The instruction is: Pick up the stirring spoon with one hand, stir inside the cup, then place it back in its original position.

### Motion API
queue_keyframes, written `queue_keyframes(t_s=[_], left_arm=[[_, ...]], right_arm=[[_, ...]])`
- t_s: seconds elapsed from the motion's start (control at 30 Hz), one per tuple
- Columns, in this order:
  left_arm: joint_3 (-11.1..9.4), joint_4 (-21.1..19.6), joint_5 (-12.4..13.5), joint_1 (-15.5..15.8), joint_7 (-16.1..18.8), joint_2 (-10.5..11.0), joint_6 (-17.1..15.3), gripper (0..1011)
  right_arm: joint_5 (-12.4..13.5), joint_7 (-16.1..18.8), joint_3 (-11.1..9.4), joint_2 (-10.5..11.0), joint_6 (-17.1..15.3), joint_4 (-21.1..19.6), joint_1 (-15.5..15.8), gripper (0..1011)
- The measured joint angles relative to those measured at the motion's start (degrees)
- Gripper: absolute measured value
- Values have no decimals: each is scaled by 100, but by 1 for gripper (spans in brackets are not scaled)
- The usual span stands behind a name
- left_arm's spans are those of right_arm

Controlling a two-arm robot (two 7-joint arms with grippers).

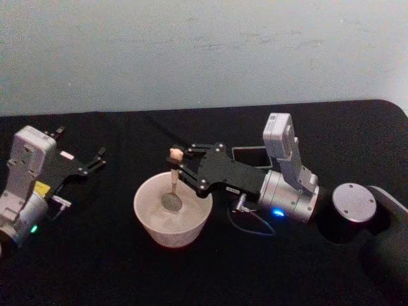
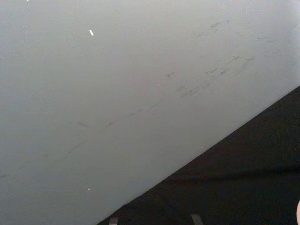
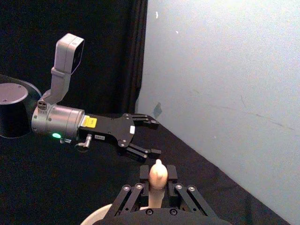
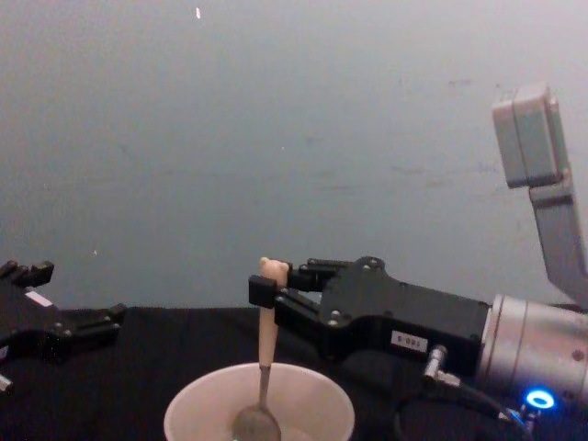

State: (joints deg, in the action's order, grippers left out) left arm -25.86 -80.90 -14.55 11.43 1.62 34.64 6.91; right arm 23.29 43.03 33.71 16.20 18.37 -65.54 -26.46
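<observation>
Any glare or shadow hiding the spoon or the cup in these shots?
Head view: no glare; the stirring spoon reads clearly against the cup, though the right gripper holding it blends into the black cloth. Chest view: pale wall sets off the handle. Right wrist view: left gripper, open, idle, evenly lit.

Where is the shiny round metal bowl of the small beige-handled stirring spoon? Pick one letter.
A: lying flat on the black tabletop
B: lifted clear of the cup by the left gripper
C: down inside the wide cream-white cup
C: the stirring spoon stands upright with its bowl inside the cup, its handle clamped by the right gripper; the left gripper hangs open, off to the side.
</observation>
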Motion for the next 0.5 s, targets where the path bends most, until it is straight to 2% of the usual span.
queue_keyframes(t_s=[0.27,0.5], left_arm=[[0,0,0,0,0,0,0,1001],[0,0,0,0,0,0,0,1001]], right_arm=[[-39,-41,-31,0,5,-7,9,214],[-57,-114,-110,116,-14,-166,114,214]])
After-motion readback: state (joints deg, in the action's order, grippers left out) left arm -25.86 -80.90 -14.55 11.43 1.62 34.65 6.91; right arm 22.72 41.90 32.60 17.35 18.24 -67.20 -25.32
